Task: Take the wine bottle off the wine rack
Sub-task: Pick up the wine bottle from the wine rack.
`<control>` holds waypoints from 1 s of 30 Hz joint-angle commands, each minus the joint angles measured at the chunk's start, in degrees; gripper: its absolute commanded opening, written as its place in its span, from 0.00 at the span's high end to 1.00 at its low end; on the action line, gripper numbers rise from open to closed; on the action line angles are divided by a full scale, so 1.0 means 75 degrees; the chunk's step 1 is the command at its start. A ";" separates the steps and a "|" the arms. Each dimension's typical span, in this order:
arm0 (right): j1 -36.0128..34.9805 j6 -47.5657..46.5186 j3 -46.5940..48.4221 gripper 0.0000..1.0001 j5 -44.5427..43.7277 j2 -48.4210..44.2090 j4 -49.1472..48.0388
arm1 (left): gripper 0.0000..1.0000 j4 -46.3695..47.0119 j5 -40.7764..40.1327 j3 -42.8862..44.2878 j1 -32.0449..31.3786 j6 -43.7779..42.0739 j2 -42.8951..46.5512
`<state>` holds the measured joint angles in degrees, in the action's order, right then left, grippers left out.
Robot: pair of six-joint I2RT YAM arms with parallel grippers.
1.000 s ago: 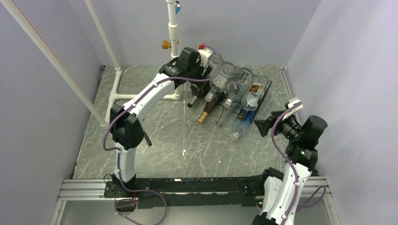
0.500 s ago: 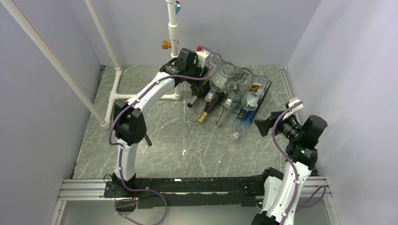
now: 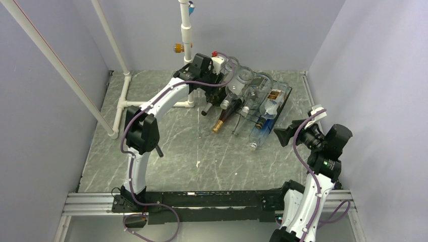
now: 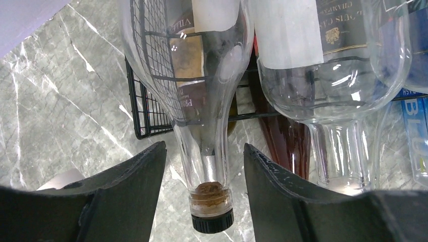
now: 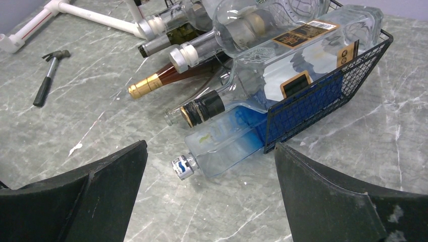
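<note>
The wine rack (image 5: 328, 96) lies at about one o'clock on the grey marbled table (image 3: 171, 156). It is a black wire frame crowded with bottles whose necks stick out towards seven o'clock. The left gripper (image 4: 204, 147) is reached in at the rack's ten o'clock end. Its wrist view shows the two black fingers (image 4: 136, 176) on either side of the neck of a clear wine bottle (image 4: 206, 171) with a dark cap. The jaws stand partly open, with a sliver of table showing between each finger and the glass, so nothing is gripped. That bottle rests in the rack against the grid side, its cap poking out past the wire edge. Just beside it, at its three o'clock in that view, sits another clear bottle (image 4: 333, 96) with a white label. The right gripper (image 5: 211, 146) hangs at four o'clock of the table, apart from the rack. Its jaws are spread wide and empty, facing a blue bottle (image 5: 227, 141) and the rack's grid end. A small hammer (image 5: 48, 78) lies on the table at the rack's eight o'clock, and a white pipe frame (image 3: 123, 98) stands at the table's ten o'clock.
</note>
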<state>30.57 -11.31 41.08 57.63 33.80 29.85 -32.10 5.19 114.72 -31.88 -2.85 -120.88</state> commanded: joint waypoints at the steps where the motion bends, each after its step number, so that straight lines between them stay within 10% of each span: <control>1: 0.0038 0.0059 -0.0014 0.01 0.0238 0.0033 -0.0323 | 0.38 0.0394 0.0210 0.0126 0.0032 -0.0088 -0.0151; 30: 0.0061 0.0070 -0.0028 0.01 0.0238 0.0017 -0.0347 | 0.44 0.0875 -0.0106 0.0044 0.0043 0.0314 -0.0615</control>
<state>30.68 -11.05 41.06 57.63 33.80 29.82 -27.99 4.69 114.65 -31.68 -1.65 -124.79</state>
